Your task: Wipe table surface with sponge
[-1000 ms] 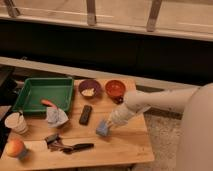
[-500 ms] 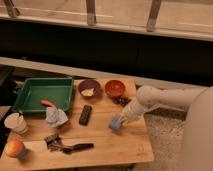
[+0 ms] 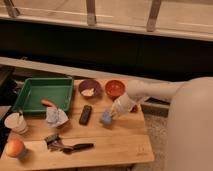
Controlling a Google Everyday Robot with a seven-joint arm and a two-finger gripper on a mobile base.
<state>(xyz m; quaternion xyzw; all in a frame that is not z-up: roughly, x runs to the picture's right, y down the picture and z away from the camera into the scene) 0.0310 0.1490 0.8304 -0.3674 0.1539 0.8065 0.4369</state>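
Observation:
A small blue sponge (image 3: 105, 118) lies on the wooden table (image 3: 117, 145), right of centre. My gripper (image 3: 110, 114) comes in from the right on the white arm (image 3: 150, 92) and is shut on the sponge, pressing it against the table surface. The sponge's upper part is hidden by the gripper.
A black remote (image 3: 85, 114) lies just left of the sponge. A purple bowl (image 3: 89, 88) and a red bowl (image 3: 115, 89) stand behind it. A green tray (image 3: 42, 92), crumpled wrapper (image 3: 56, 116), white cup (image 3: 16, 122), orange fruit (image 3: 15, 147) and black tool (image 3: 67, 145) are on the left.
The gripper and sponge slid right along the table, then back left and slightly toward the far side. Other objects have not moved.

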